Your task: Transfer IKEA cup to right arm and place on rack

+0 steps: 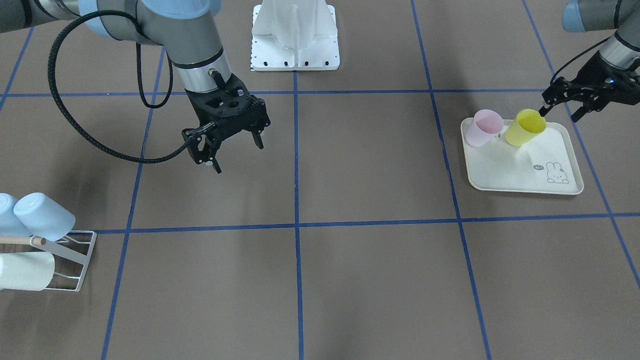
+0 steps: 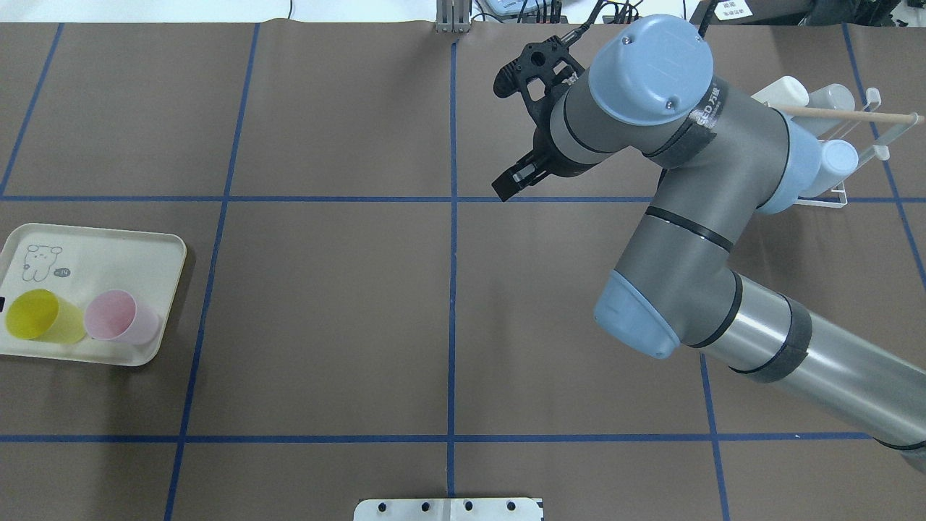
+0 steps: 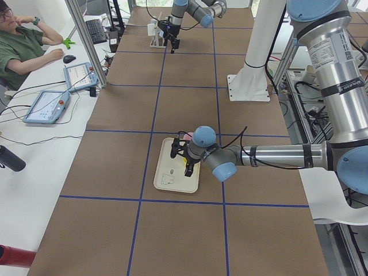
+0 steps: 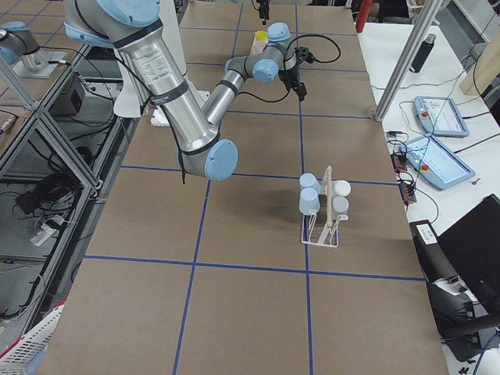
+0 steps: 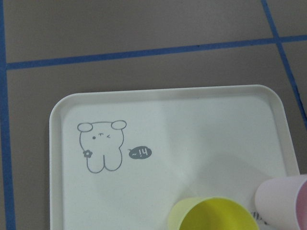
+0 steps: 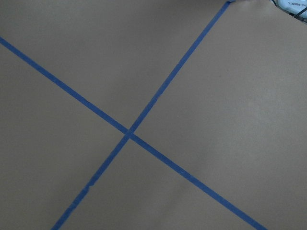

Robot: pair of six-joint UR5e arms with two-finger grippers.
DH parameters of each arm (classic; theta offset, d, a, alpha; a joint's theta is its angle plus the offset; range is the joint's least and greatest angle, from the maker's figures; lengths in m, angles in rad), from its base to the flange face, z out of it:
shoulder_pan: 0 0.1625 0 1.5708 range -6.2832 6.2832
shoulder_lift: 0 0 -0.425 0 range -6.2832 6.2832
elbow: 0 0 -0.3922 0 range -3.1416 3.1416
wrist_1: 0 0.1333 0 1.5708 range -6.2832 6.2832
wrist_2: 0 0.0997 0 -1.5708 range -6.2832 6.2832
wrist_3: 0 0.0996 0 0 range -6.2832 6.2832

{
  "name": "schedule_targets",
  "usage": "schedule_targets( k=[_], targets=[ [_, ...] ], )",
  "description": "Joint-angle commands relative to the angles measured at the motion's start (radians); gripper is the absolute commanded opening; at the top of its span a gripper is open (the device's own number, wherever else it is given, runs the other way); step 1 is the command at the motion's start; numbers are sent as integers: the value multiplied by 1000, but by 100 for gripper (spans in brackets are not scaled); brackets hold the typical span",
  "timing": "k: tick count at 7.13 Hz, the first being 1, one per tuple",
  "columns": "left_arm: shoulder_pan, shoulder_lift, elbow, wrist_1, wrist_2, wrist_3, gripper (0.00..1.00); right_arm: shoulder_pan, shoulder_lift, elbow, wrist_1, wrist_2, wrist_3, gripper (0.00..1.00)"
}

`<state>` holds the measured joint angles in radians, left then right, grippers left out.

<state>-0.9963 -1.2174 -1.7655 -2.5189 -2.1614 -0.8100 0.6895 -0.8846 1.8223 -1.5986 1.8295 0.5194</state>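
While the brown table point(image 1: 380, 280) with its blue tape lines lies under both arms, the right arm point(image 2: 694, 239) bends over the middle and the left arm point(image 3: 276, 155) stretches low toward one end. At that end lies a cream tray point(image 1: 525, 172) with a rabbit drawing. The white wire rack point(image 1: 82, 260) with a wooden rod stands well apart at the other end and carries pale blue cups point(image 1: 45, 216) and a white cup point(image 1: 25, 270). A yellow cup point(image 1: 525, 128) and a pink cup point(image 1: 484, 128) stand upright, side by side, along one edge of the tray. The right gripper point(image 1: 239, 157) hangs above bare table with its jaws spread and nothing in them. The left gripper point(image 1: 559, 115) is just beside the yellow cup with its jaws apart, one fingertip at the rim.
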Motion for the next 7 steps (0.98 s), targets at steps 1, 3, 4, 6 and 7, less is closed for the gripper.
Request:
schedule_targets(
  k=[1, 3, 4, 6, 7],
  targets=[
    [51, -16, 9, 0, 41, -47, 88, 2, 6, 0, -9, -1, 2, 100],
    [51, -20, 9, 0, 41, -40, 45, 2, 6, 0, -8, -3, 1, 100],
    [51, -22, 9, 2, 40, -38, 28, 2, 4, -1, -8, -4, 1, 100],
    [51, -25, 9, 2, 40, -37, 19, 2, 4, 0, -6, -4, 1, 100],
    [48, -27, 9, 3, 40, -37, 12, 2, 4, 0, -8, -4, 1, 100]
  ],
)
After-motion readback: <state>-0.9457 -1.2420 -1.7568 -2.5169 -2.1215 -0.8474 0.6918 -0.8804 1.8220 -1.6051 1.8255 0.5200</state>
